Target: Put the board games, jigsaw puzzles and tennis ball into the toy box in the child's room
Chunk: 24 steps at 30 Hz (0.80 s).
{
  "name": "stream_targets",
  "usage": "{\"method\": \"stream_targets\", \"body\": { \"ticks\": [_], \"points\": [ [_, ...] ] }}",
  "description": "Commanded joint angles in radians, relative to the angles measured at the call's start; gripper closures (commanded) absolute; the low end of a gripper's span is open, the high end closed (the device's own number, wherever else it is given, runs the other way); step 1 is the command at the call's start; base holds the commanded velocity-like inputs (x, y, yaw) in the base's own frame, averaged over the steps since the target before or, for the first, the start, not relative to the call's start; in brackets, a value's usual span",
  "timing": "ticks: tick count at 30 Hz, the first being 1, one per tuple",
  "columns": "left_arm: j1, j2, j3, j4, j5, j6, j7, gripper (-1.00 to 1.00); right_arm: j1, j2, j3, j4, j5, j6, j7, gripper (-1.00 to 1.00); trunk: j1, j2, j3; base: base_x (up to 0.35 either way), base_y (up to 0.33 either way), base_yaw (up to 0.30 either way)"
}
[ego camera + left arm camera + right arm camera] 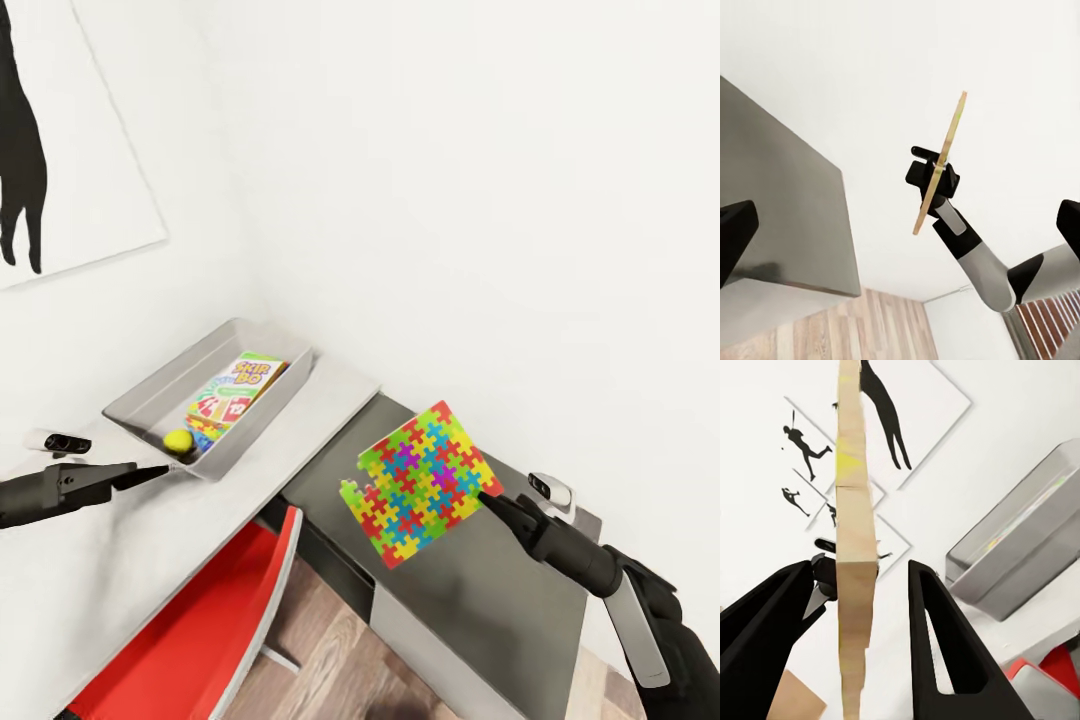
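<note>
The grey toy box (140, 400) sits on the light table against the wall. Inside it lie a Skip-Bo board game (240, 385) and the yellow tennis ball (178, 440). My right gripper (490, 497) is shut on a corner of a multicoloured jigsaw puzzle (425, 480), holding it in the air over the dark desk part, right of the box. The right wrist view shows the puzzle (855, 547) edge-on between the fingers (945, 645), with the toy box (1020, 555) beyond. My left gripper (150, 472) hovers at the box's near corner, open and empty.
A red chair (200, 630) is tucked under the light tabletop (120, 560). A darker grey desk section (480, 600) adjoins it on the right. White walls close off the corner; a black silhouette poster (60, 130) hangs at the left. Wooden floor (320, 670) lies below.
</note>
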Motion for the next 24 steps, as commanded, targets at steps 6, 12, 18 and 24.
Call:
{"method": "stream_targets", "body": {
  "ticks": [6, 12, 18, 24],
  "points": [
    [-0.001, 0.0, -0.001, 0.0, 0.0, 0.011, -0.004, -1.0, 0.0, 0.0, 0.0, 0.001, -0.004, 0.011, 0.0, 1.0, 0.001, -0.002, 0.004, 0.012, 0.128, 0.173],
    [-0.001, -0.001, -0.001, 0.0, 0.0, 0.011, -0.004, -1.0, 0.0, -0.001, -0.001, 0.001, -0.004, 0.012, 0.001, 1.0, 0.001, -0.002, 0.005, 0.045, 0.051, 0.027],
    [-0.001, -0.001, -0.001, 0.0, 0.0, 0.011, -0.004, -1.0, 0.0, 0.0, -0.002, 0.002, -0.005, 0.012, -0.003, 1.0, 0.001, -0.002, 0.005, 0.136, 0.028, 0.003],
    [-0.001, -0.001, -0.001, 0.0, 0.0, 0.01, -0.004, -1.0, 0.0, 0.001, -0.001, 0.004, -0.005, 0.012, -0.005, 1.0, 0.001, -0.002, 0.005, 0.02, 0.003, 0.0]
  ]
}}
